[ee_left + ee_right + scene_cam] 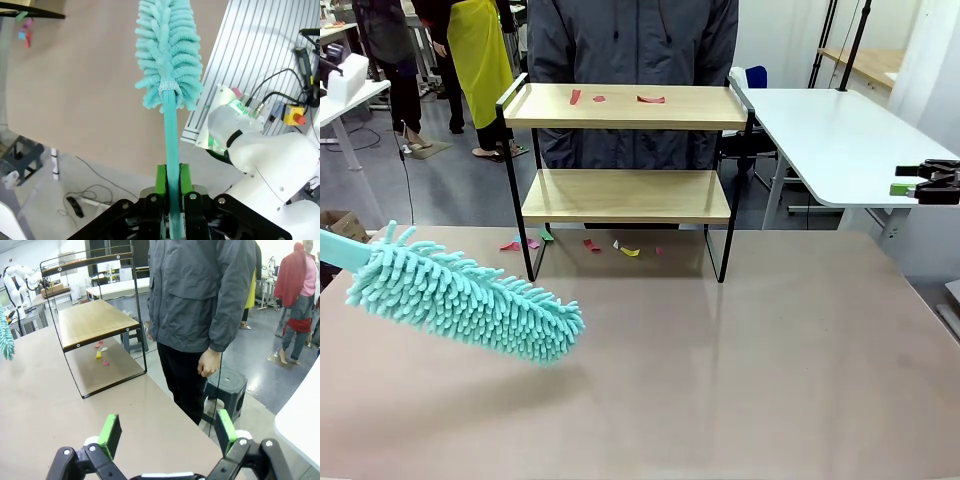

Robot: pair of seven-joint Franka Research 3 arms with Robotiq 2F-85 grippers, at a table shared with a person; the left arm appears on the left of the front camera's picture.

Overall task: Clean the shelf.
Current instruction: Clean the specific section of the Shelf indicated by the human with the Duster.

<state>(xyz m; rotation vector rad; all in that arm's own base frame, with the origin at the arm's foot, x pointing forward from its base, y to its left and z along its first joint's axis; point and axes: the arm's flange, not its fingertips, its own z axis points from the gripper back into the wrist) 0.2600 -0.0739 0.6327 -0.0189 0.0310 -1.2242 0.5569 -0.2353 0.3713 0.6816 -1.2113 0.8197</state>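
- Your left gripper (172, 176) has its jaws clamped on the handle of the teal duster (460, 300).
- Your right gripper (167, 426) holds its jaws apart, empty.
- Red scraps (650, 99) lie on the top board of the shelf (625, 195).

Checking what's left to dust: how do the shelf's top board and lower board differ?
The top board carries three red scraps; the lower board lies bare. Raised black rails flank the top board; only the frame's uprights flank the lower board. Both are light wood and level.

Teal duster (470, 300) hangs low left — shelf (625, 195) beyond, red scraps (650, 99) on its top
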